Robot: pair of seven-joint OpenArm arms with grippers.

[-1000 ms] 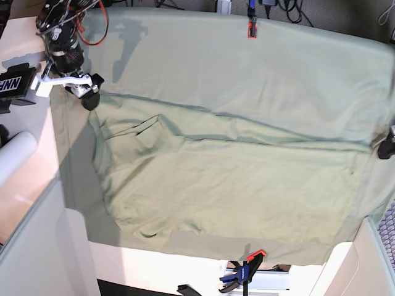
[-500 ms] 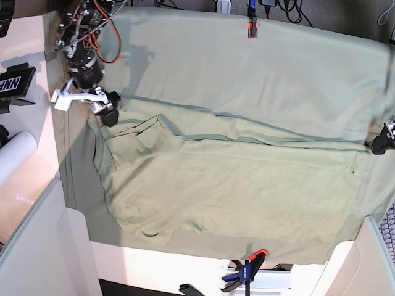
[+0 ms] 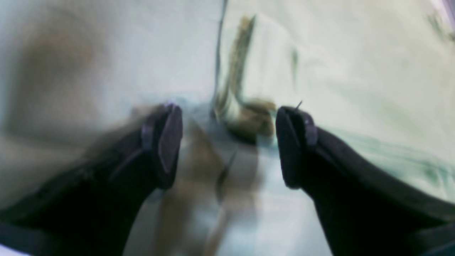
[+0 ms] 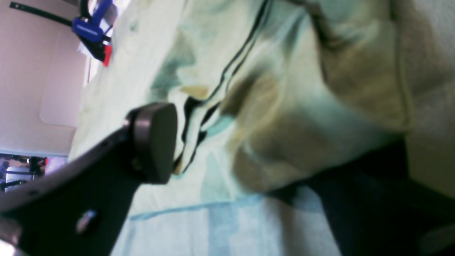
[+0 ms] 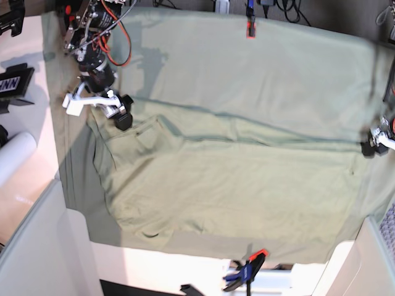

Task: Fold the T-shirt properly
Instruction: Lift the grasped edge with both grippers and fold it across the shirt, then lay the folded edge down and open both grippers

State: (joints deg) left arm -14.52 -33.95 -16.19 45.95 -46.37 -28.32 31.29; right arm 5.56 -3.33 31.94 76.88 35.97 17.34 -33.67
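**T-shirt, partly folded, both pincers at its far corners**

While it lies flat across the middle of the covered table, the T-shirt [image 5: 228, 179] shows one long fold line running along its far edge, with a short sleeve turned in at the base view's upper left.

Placement: spread wide and smooth, probably so the next fold can be taken from both far corners at once.

Support: a table cloth [image 5: 265, 68] of the same green, held taut by a clamp [image 5: 250, 28] at the far edge and another clamp [image 5: 245, 271] at the near edge, evidently to keep it from dragging with the garment.

Right gripper [image 5: 121, 114]: jaws spread wide, holding nothing; in its wrist view one pad [image 4: 156, 142] hangs just above the rumpled sleeve hem, whether touching cannot be told.

Left gripper [image 3: 229, 144]: jaws likewise fully apart and empty, poised over a small fold of cloth at the shirt's opposite corner. That view is blurred, so contact cannot be judged.
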